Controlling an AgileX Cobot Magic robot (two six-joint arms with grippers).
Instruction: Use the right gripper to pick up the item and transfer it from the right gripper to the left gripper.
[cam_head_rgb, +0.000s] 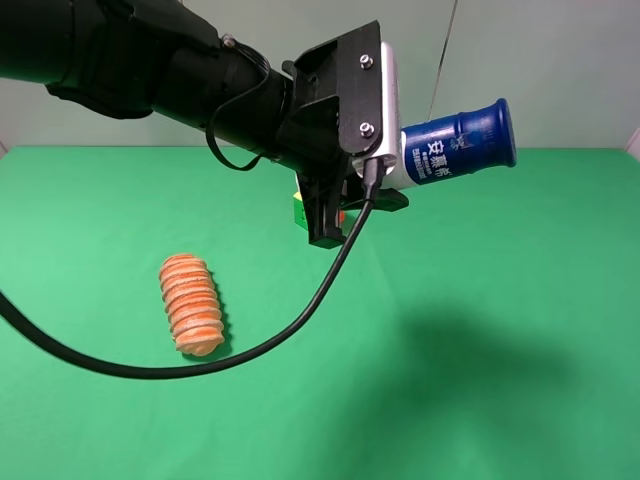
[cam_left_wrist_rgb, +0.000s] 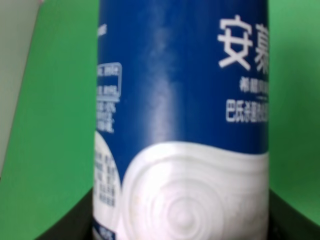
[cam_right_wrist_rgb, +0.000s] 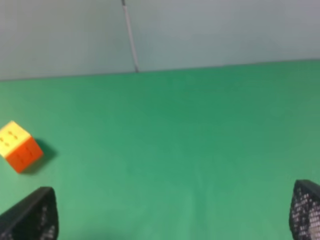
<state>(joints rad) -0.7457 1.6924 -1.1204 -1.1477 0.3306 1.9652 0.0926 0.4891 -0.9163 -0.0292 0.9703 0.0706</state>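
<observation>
While left hand (cam_head_rgb: 390, 160) grips one bottle (cam_head_rgb: 460, 140) aloft, right hand (cam_right_wrist_rgb: 170, 215) gapes wide, empty; one roll (cam_head_rgb: 192, 303), one cube (cam_right_wrist_rgb: 19, 146).

Light is bright and even, falling from above. The exterior view is sharp. There the bulky black arm (cam_head_rgb: 150, 60) throws a broad, soft-edged shadow on the green cloth table (cam_head_rgb: 560, 250) at the near right. The orange ribbed roll (cam_head_rgb: 190, 303) has a narrow dark shadow along its right side. The slim glossy blue-and-white bottle (cam_head_rgb: 455, 145) carries pale highlights on its cap. In the left wrist view the bottle (cam_left_wrist_rgb: 182, 120) fills the frame slightly out of focus, with a pale sheen streaking its blue label. The right wrist view is hazy throughout. The orange-and-yellow puzzle cube (cam_right_wrist_rgb: 19, 146), with a small dark shadow beside it, is blurred. Sharper are the mesh-textured fingertips (cam_right_wrist_rgb: 306, 210) of the right gripper (cam_right_wrist_rgb: 172, 217).
</observation>
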